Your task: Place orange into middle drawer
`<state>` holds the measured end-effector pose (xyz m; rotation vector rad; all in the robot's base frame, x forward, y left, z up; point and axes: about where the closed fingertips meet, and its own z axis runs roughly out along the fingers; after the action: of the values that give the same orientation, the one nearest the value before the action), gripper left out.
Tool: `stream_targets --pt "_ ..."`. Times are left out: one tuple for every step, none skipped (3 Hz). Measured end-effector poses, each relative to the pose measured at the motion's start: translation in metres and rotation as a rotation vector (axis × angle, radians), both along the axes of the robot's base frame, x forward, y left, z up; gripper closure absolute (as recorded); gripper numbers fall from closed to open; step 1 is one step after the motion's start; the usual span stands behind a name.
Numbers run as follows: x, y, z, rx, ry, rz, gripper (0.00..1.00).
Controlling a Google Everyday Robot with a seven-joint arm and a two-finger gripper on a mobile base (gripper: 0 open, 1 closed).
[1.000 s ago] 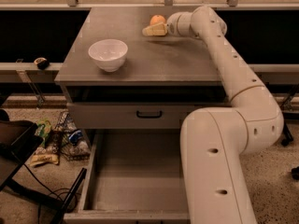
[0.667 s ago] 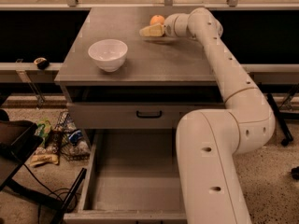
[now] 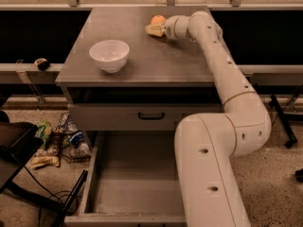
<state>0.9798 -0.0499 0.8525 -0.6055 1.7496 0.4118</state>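
While the orange (image 3: 158, 19) sits at the counter's (image 3: 142, 65) far edge, the pincer (image 3: 154, 30) is just beside it; I cannot tell its grip. Pickup seems in hand; next, lift and carry it to the open middle drawer (image 3: 137, 174).

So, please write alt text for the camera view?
A white robot arm reaches across a grey cabinet top, its gripper next to the orange at the far edge. A white bowl sits left; the middle drawer below is pulled open.

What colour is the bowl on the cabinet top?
Plain white bowl, camera view. The claw is by the orange at the back.
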Motion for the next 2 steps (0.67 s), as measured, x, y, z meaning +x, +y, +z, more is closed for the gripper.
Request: stream_targets --pt "0.0006 0.0002 -0.0002 0.003 -0.001 -0.001 0.66" --pt "0.0006 0.0002 -0.0002 0.003 -0.001 -0.001 0.89"
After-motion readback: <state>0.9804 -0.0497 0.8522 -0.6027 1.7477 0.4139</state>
